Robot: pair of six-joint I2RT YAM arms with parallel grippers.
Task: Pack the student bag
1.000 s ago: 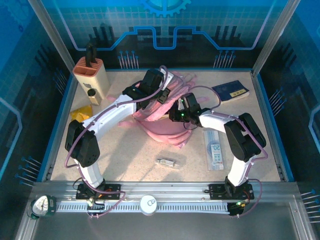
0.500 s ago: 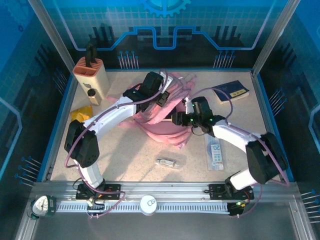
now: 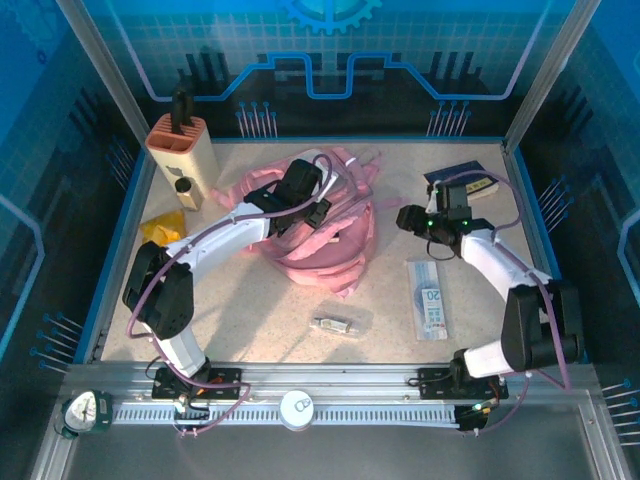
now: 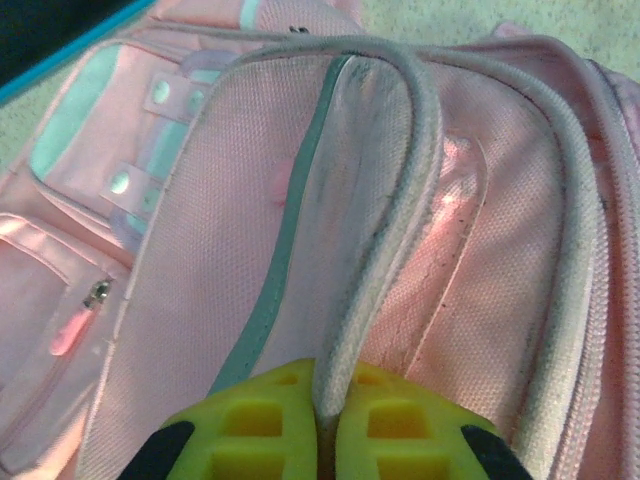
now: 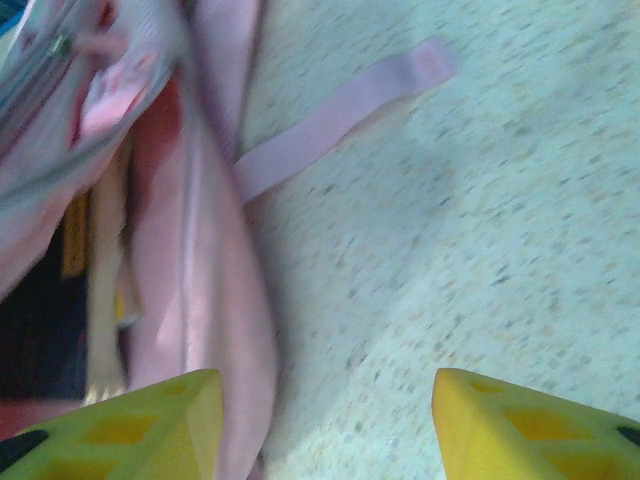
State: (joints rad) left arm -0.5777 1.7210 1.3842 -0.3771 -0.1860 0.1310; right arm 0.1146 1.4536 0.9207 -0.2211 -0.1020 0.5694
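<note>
The pink student bag (image 3: 335, 245) lies crumpled in the middle of the table, its straps trailing toward the back. My left gripper (image 3: 312, 210) sits on top of it. In the left wrist view the yellow fingers (image 4: 270, 425) are shut on a pale piped edge of the bag (image 4: 250, 200). My right gripper (image 3: 408, 217) hovers over bare table to the right of the bag. It is open with nothing between its fingertips (image 5: 325, 410); the bag's side (image 5: 215, 300) and a loose pink strap (image 5: 340, 110) lie just beside its left finger.
A beige holder with a black top (image 3: 182, 155) stands at the back left, a yellow packet (image 3: 160, 227) below it. A blue book (image 3: 462, 182) lies at the back right. A clear packet (image 3: 428, 297) and a small clear item (image 3: 333, 323) lie toward the front.
My right gripper has opened and drawn away from the bag to the right, toward the blue book. The left gripper kept its hold, and the bag has bunched up more under it.
</note>
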